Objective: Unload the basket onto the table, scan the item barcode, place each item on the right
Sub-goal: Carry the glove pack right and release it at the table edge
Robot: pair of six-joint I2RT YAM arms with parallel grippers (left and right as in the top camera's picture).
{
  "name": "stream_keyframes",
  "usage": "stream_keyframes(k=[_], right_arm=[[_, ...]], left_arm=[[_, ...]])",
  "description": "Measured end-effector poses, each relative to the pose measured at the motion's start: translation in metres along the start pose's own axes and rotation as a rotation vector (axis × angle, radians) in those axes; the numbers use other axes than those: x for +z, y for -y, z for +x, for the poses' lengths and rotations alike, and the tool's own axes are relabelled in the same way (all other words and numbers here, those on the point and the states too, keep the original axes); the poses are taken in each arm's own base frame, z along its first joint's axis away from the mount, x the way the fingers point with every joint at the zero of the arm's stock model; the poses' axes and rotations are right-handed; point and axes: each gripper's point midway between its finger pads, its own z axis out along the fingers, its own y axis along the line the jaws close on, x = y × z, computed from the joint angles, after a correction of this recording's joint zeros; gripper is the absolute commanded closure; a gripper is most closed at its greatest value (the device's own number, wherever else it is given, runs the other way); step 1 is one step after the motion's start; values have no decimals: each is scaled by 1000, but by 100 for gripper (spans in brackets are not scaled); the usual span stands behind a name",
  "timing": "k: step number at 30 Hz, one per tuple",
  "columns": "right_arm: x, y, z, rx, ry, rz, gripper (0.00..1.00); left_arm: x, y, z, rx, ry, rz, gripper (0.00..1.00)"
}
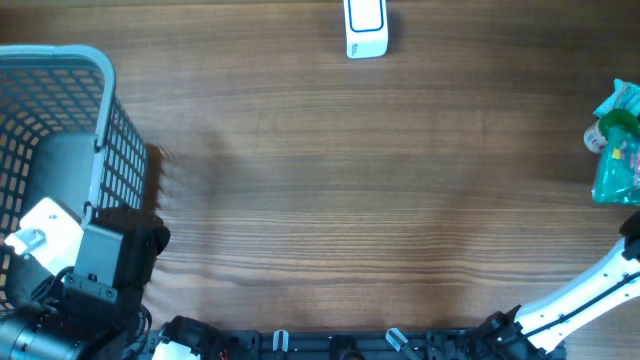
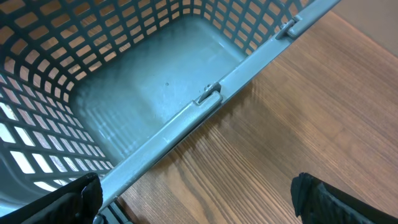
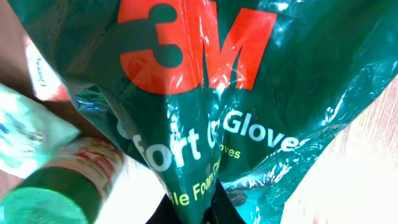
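Note:
The item, a dark green plastic glove packet point(image 3: 205, 93) with a red logo, fills the right wrist view. My right gripper point(image 3: 208, 208) is shut on its lower edge, the film pinched between the black fingers. Overhead, the right arm holds the packet point(image 1: 618, 175) up at the table's right edge, its gripper past the frame edge. The white barcode scanner point(image 1: 365, 30) stands at the far centre of the table. My left gripper point(image 2: 199, 199) is open and holds nothing, hovering over the rim of the grey basket point(image 2: 186, 118).
The grey mesh basket point(image 1: 105, 90) sits at the left with nothing visible inside. Beside the packet lie a bottle with a green cap point(image 3: 56, 186) and a white pouch point(image 3: 25, 137). Bare wooden tabletop point(image 1: 350, 200) spans the middle.

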Motion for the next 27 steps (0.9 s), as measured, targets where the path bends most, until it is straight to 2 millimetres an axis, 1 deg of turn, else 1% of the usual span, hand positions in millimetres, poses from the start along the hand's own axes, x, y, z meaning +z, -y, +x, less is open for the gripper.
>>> stream_keyframes(k=[1, 3, 4, 5, 6, 7, 10, 12, 14, 15, 16, 17, 18, 19, 20, 21, 22, 23, 24, 25, 26, 27], right_arm=[[10, 5, 7, -4, -29, 25, 95], [38, 24, 27, 18, -95, 122, 94], [49, 29, 33, 30, -111, 151, 90], [59, 37, 41, 46, -137, 185, 78], [67, 46, 50, 76, -157, 226, 49], [68, 47, 48, 83, -147, 232, 41], [67, 46, 40, 105, -108, 233, 21], [58, 39, 33, 109, -82, 200, 19], [26, 28, 31, 100, -66, 95, 19], [5, 21, 32, 88, -56, 22, 19], [-32, 11, 39, 46, -41, -100, 19], [-65, 3, 46, 4, -21, -198, 18], [-97, -7, 59, -66, -6, -304, 16], [-145, -19, 85, -193, 24, -450, 12], [-179, -26, 110, -291, 44, -553, 10], [-214, -32, 141, -415, 67, -656, 4], [-244, -31, 175, -534, 89, -737, 1], [-270, -25, 210, -648, 102, -807, 0], [-290, -16, 240, -747, 116, -860, 0], [-316, 8, 280, -858, 123, -930, 0], [-331, 25, 300, -919, 145, -975, 0], [-342, 39, 311, -957, 170, -1011, 1]], left_arm=[[0, 0, 0, 0, 0, 0, 0], [0, 0, 0, 0, 0, 0, 0], [0, 0, 0, 0, 0, 0, 0], [0, 0, 0, 1, 0, 0, 0], [0, 0, 0, 0, 0, 0, 0], [0, 0, 0, 0, 0, 0, 0], [0, 0, 0, 0, 0, 0, 0], [0, 0, 0, 0, 0, 0, 0], [0, 0, 0, 0, 0, 0, 0], [0, 0, 0, 0, 0, 0, 0], [0, 0, 0, 0, 0, 0, 0], [0, 0, 0, 0, 0, 0, 0], [0, 0, 0, 0, 0, 0, 0], [0, 0, 0, 0, 0, 0, 0], [0, 0, 0, 0, 0, 0, 0], [0, 0, 0, 0, 0, 0, 0], [0, 0, 0, 0, 0, 0, 0], [0, 0, 0, 1, 0, -1, 0], [0, 0, 0, 0, 0, 0, 0], [0, 0, 0, 1, 0, -1, 0], [0, 0, 0, 0, 0, 0, 0], [0, 0, 0, 1, -1, -1, 0]])
